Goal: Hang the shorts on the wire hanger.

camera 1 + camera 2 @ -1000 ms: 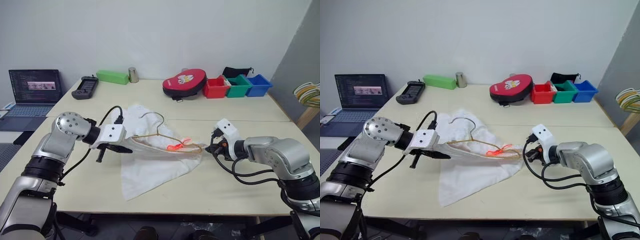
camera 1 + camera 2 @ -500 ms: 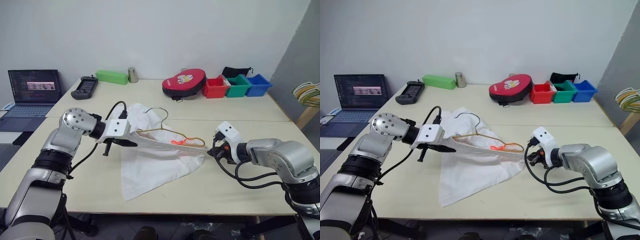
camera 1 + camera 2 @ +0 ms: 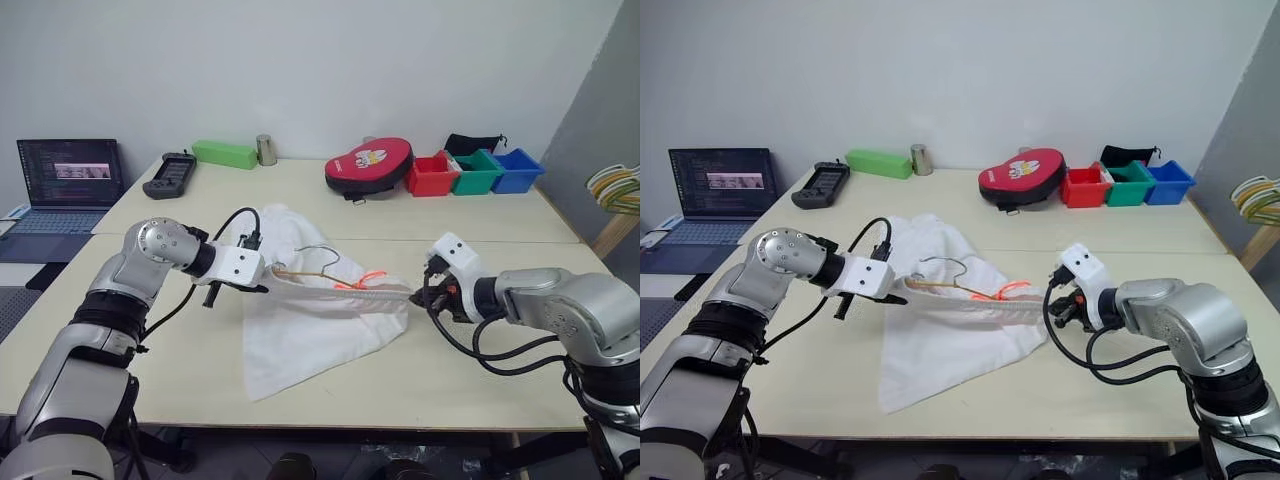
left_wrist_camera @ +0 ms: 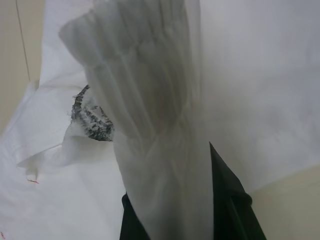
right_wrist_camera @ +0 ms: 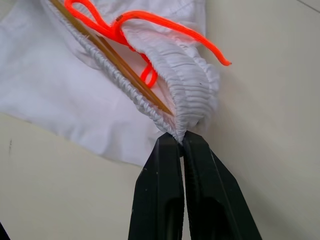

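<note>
right wrist view shows the right gripper (image 5: 181, 139) jaws pinching the shorts (image 3: 320, 330) waistband, and the eye views show the left gripper (image 3: 262, 287) jaws pinching its far end, likely stretching it above the desk (image 3: 450, 380) around the wire hanger (image 3: 315, 268).

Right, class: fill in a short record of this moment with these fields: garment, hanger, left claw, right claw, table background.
garment: white shorts, waistband stretched taut between both claws, legs draped on the table
hanger: gold wire hanger, lower part inside the waistband, hook poking out above
left claw: shut on the waistband's left end
right claw: shut on the gathered waistband's right end, orange cord just beyond
table background: red pouch, red, green and blue bins, green box, metal cup, handheld controller
</note>
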